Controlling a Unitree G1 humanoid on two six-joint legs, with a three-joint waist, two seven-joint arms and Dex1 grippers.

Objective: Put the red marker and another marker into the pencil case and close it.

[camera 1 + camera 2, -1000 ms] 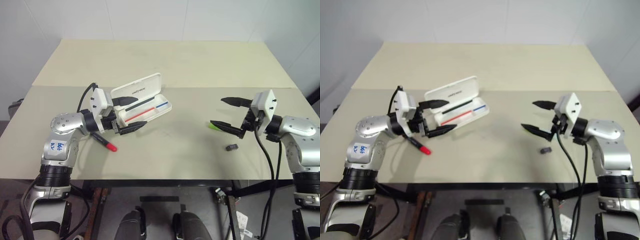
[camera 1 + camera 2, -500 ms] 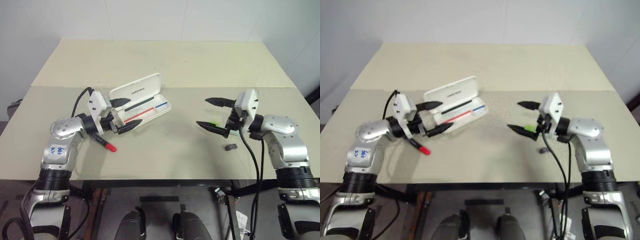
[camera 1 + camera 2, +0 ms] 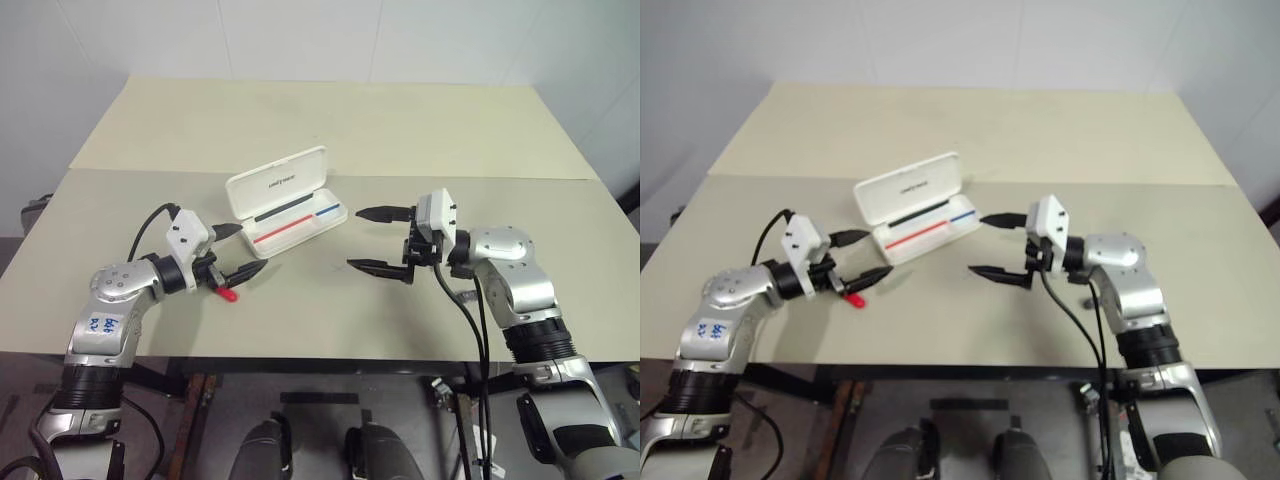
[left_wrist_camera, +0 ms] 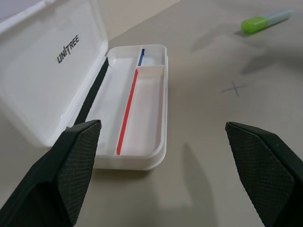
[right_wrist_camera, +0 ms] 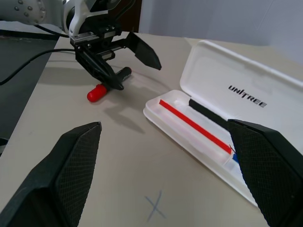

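The white pencil case (image 3: pixel 290 208) lies open on the table, its lid (image 4: pixel 52 61) tilted back and thin red and blue stripes inside the tray. The red marker (image 3: pixel 228 294) lies in front of the case to the left, with its red end (image 5: pixel 96 93) toward the table's front edge. My left gripper (image 3: pixel 237 251) hovers open just over the marker's black part, holding nothing. The light-green marker (image 4: pixel 265 20) lies farther right on the table. My right gripper (image 3: pixel 371 239) stands open and empty just right of the case, pointing left.
A small pencilled cross (image 4: pixel 233 87) marks the table (image 3: pixel 320 310) between the case and the green marker. A second table section (image 3: pixel 330 120) continues behind the case. The front edge runs close below both arms.
My right gripper has swung left from the green marker's spot to beside the case. My left gripper has sunk and drawn back left, from the case's front edge to over the red marker.
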